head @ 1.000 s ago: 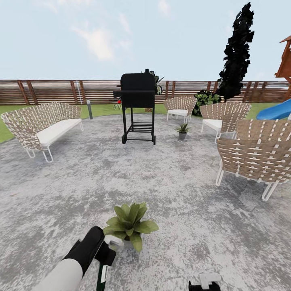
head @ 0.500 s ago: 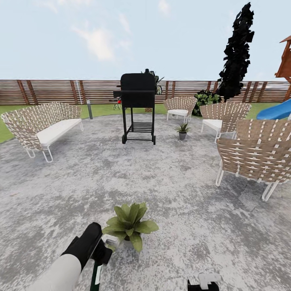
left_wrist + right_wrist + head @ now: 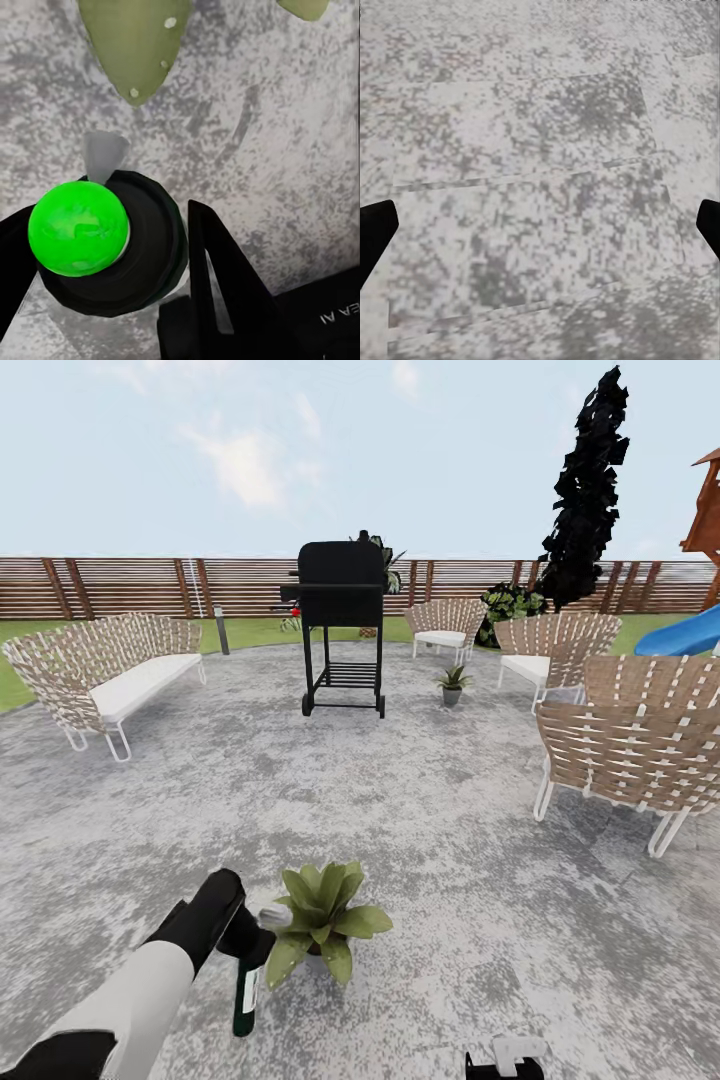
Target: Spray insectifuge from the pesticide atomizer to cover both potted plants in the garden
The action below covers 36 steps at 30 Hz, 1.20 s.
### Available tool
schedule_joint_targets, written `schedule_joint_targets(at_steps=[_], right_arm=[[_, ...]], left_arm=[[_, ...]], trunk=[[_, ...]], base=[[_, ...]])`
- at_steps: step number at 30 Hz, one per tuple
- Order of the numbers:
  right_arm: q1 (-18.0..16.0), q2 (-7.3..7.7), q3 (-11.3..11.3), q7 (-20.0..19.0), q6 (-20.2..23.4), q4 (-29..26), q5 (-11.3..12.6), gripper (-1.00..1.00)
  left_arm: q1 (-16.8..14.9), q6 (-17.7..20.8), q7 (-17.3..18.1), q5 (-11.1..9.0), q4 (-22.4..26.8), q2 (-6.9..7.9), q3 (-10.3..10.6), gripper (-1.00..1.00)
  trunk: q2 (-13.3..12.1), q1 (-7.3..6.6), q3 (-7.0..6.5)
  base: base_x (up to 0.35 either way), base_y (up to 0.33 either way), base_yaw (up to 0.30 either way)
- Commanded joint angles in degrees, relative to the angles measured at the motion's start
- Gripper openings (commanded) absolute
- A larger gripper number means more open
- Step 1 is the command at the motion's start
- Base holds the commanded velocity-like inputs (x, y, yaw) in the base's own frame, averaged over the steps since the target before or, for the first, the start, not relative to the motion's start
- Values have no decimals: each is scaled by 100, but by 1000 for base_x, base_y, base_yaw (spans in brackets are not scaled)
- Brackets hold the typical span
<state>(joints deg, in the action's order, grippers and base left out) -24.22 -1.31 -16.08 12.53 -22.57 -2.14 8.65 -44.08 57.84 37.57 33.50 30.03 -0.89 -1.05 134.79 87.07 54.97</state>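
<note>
My left gripper (image 3: pixel 243 943) is shut on the pesticide atomizer (image 3: pixel 246 992), a slim dark bottle with a white label that hangs below the hand. Its pale grey trigger head (image 3: pixel 273 914) sits close to the leaves of the near potted plant (image 3: pixel 325 916) on the stone patio. From the left wrist, the bottle's dark top (image 3: pixel 142 255) shows between the black fingers (image 3: pixel 221 281), with a speckled leaf (image 3: pixel 135 45) just beyond. The second potted plant (image 3: pixel 452 682), in a small grey pot, stands far off beside the grill. My right gripper (image 3: pixel 505 1057) is low at the frame's edge, open over bare stone (image 3: pixel 540 187).
A black grill (image 3: pixel 342 622) stands mid-patio at the back. A woven sofa (image 3: pixel 105 675) is at the left; woven chairs (image 3: pixel 635 745) line the right. A brown slatted fence (image 3: pixel 120 586) and lawn ring the patio. A blue slide (image 3: pixel 690 632) is at far right.
My left arm has lifted the atomizer and carried it up toward the near plant; its trigger head is now near the leaves. The right gripper has not moved.
</note>
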Motion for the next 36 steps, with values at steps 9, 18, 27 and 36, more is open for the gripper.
schedule_joint_targets(at_steps=[9,18,27,36], right_arm=[[-3,-1,-45,21,-20,4,58,100],[-3,-1,-49,41,-20,7,58,100],[-3,-1,-45,45,-20,12,66,100],[-3,14,-53,15,-28,12,42,100]], left_arm=[[41,17,75,43,-10,-117,421,-100],[109,-166,830,205,-578,478,465,-100],[94,-176,814,359,-569,455,474,-100],[101,-168,813,901,-569,471,457,-100]], trunk=[[2,-1,6],[2,-1,6],[2,-1,6],[2,-1,6]], base=[[0,0,0],[0,0,0],[-1,0,-165],[-181,153,-44]])
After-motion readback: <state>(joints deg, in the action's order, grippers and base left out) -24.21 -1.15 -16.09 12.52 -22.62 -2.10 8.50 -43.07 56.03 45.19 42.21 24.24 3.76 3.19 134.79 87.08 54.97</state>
